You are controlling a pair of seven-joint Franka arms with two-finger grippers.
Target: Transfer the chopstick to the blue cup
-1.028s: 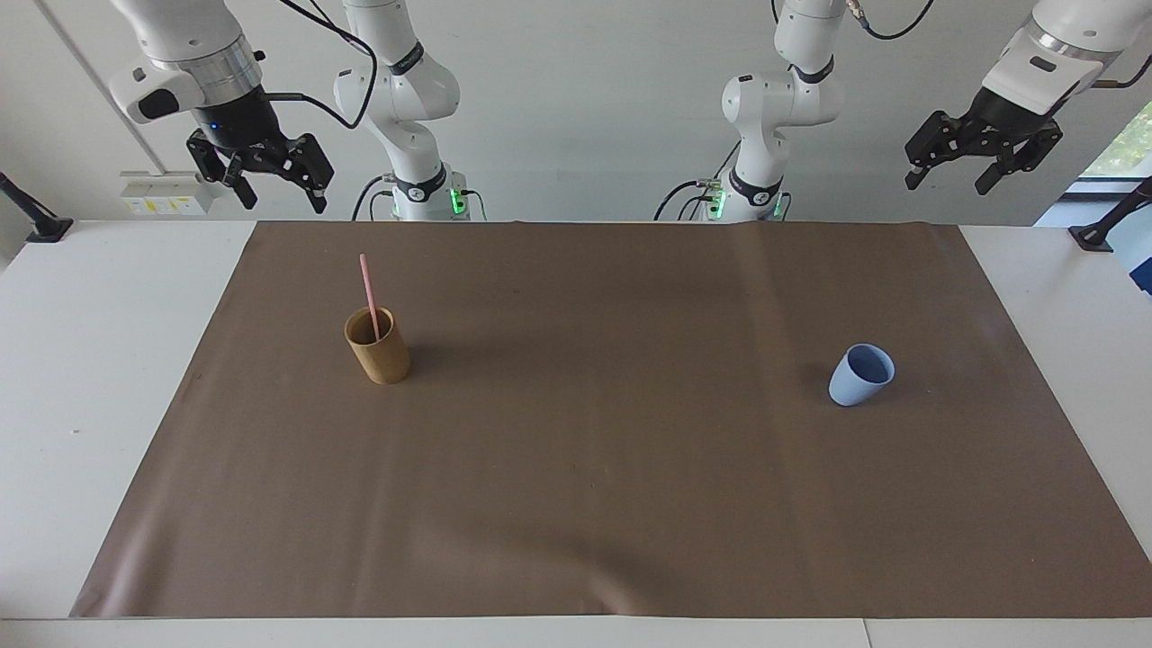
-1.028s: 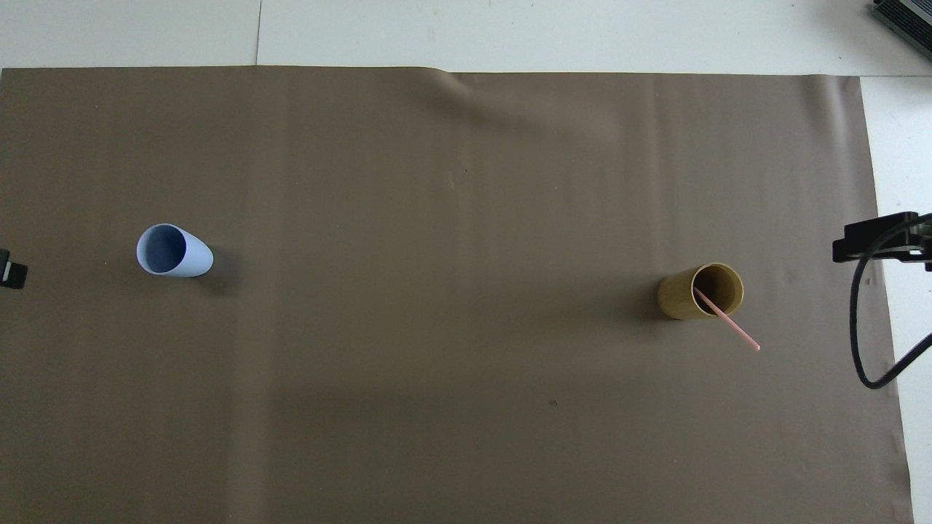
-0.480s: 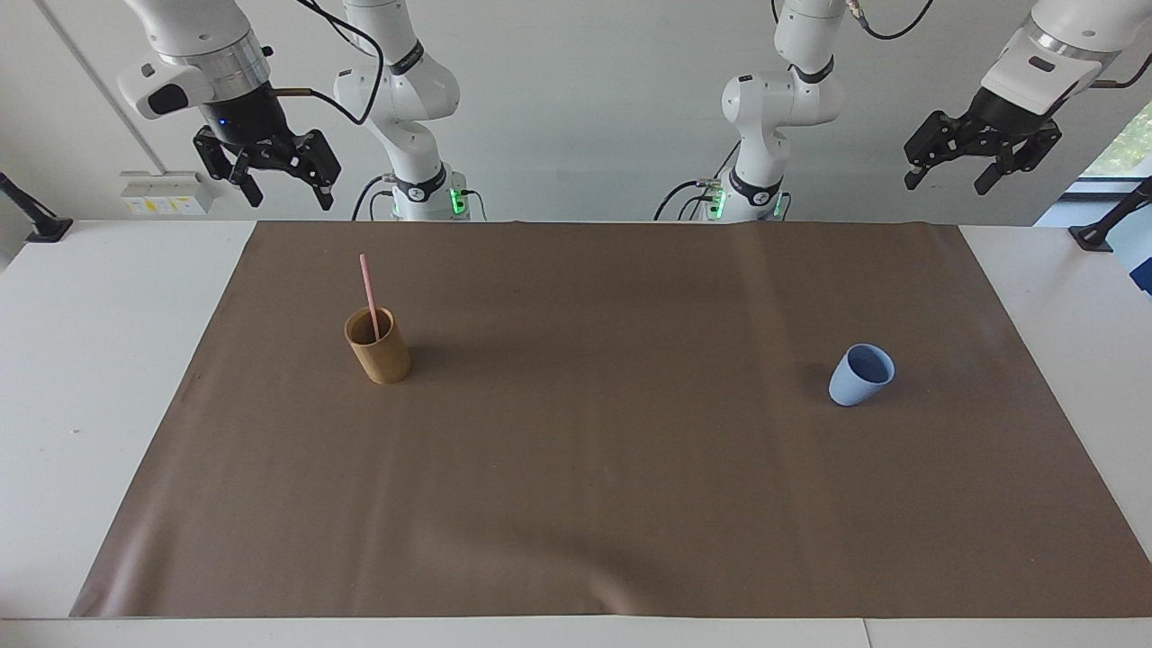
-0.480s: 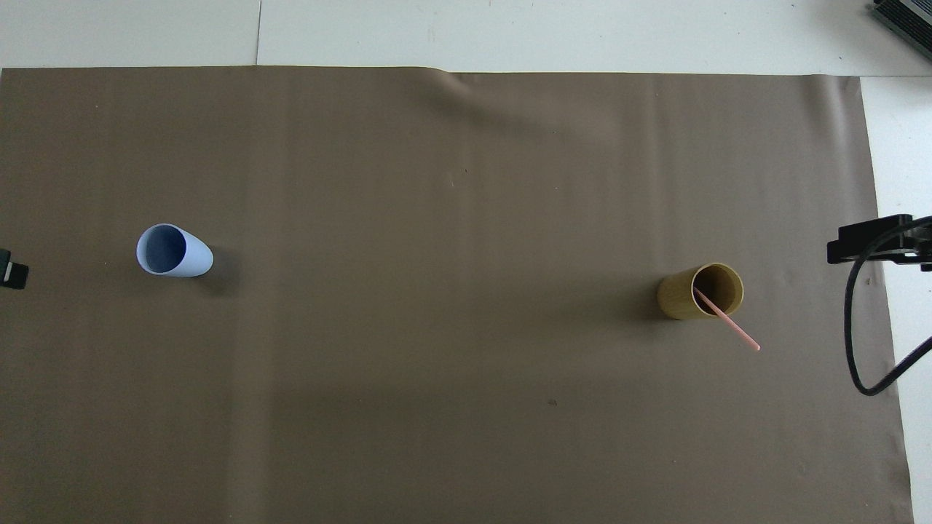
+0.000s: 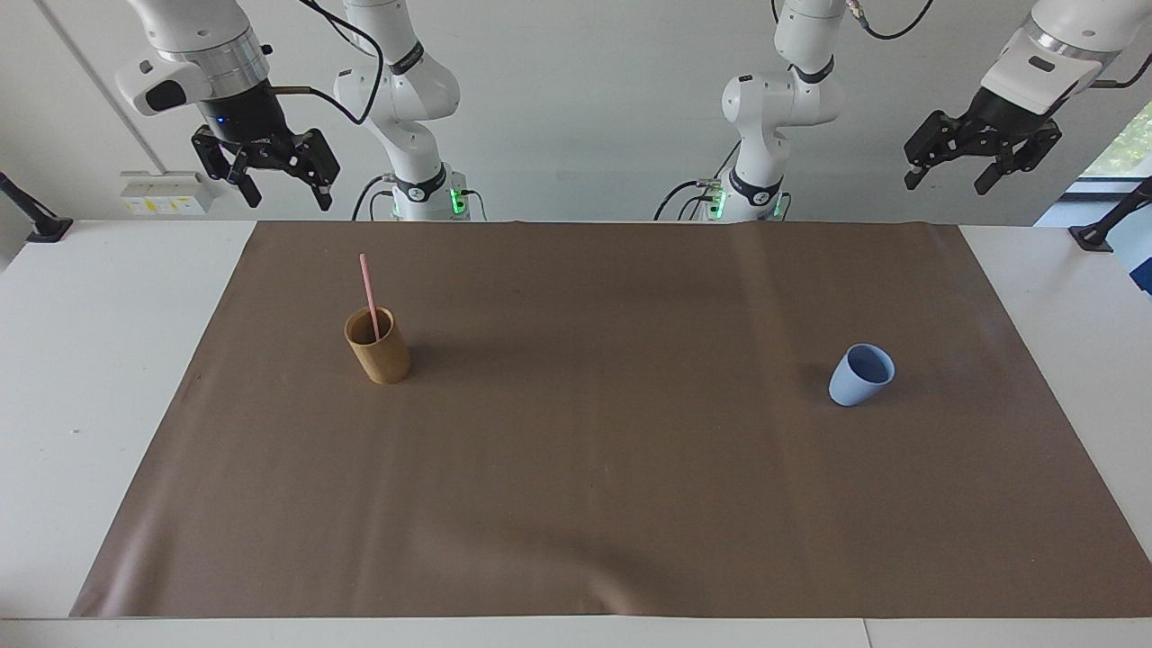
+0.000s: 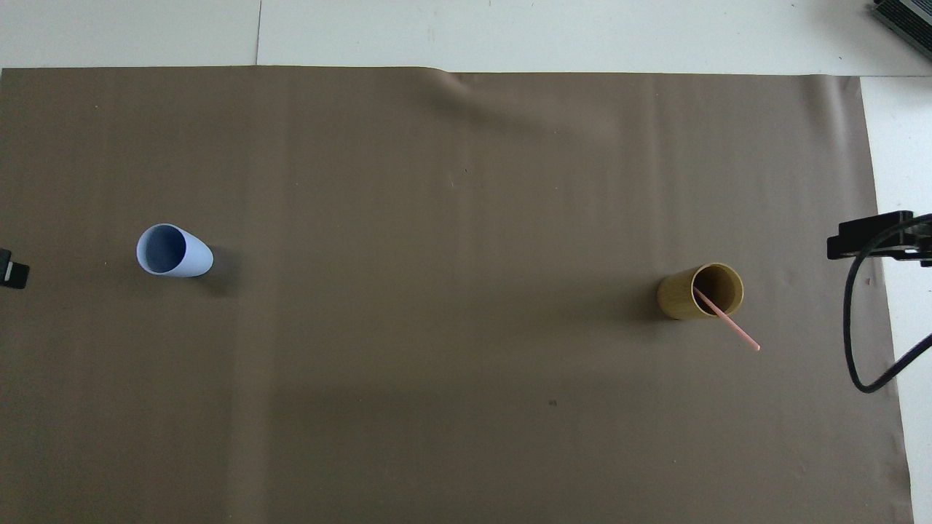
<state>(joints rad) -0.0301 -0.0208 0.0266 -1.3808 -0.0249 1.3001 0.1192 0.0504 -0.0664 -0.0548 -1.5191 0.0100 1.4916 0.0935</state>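
A thin pink chopstick (image 5: 367, 292) (image 6: 727, 320) stands tilted in a tan-brown cylindrical cup (image 5: 379, 347) (image 6: 692, 293) toward the right arm's end of the table. The light-blue cup (image 5: 859, 375) (image 6: 173, 251) stands upright and empty toward the left arm's end. My right gripper (image 5: 281, 191) hangs open high in the air over the right arm's end of the mat, off to the side of the tan cup. My left gripper (image 5: 948, 178) hangs open high up at the left arm's end. Neither holds anything.
A brown mat (image 5: 594, 468) (image 6: 437, 407) covers most of the white table (image 5: 81, 360). The right arm's black cable (image 6: 863, 327) loops at the overhead view's edge. A dark clamp (image 5: 36, 220) sits at a table corner.
My right gripper has risen slightly and shifted a little toward the table's middle. The left arm, the cups and the chopstick have not moved.
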